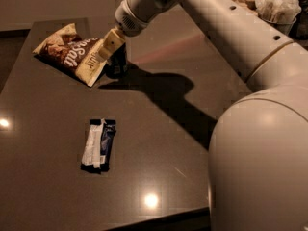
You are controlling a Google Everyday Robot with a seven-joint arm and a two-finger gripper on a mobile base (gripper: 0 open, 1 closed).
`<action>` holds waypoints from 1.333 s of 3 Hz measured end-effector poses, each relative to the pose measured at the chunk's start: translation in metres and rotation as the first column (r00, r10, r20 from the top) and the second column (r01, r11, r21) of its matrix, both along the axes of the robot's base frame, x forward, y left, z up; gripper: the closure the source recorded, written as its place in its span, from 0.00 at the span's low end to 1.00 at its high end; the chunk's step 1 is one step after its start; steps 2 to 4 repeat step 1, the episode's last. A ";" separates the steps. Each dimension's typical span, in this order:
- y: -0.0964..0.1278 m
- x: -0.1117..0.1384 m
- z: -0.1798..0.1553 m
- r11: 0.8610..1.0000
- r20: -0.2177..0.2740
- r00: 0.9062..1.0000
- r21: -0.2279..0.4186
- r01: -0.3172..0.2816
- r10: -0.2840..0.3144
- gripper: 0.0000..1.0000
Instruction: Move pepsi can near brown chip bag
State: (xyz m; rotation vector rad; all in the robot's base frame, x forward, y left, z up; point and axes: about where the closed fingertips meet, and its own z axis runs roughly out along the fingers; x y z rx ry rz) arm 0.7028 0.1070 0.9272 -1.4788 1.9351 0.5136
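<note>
gripper [114, 52] is at your pepsi can [117, 67], fingers wide open, at four o'clock of the brown chip bag [72, 52]: seemingly near enough.

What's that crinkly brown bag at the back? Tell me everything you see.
The brown chip bag is crinkled, brown and cream with large white lettering, seemingly foil or plastic. It lies flat and skewed near the table's far left corner. The pepsi can stands at its right corner, touching or nearly so, with the gripper at the can's top.
</note>
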 end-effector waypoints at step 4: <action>0.000 0.000 0.000 1.000 0.000 1.000 0.000 0.000 0.000 0.00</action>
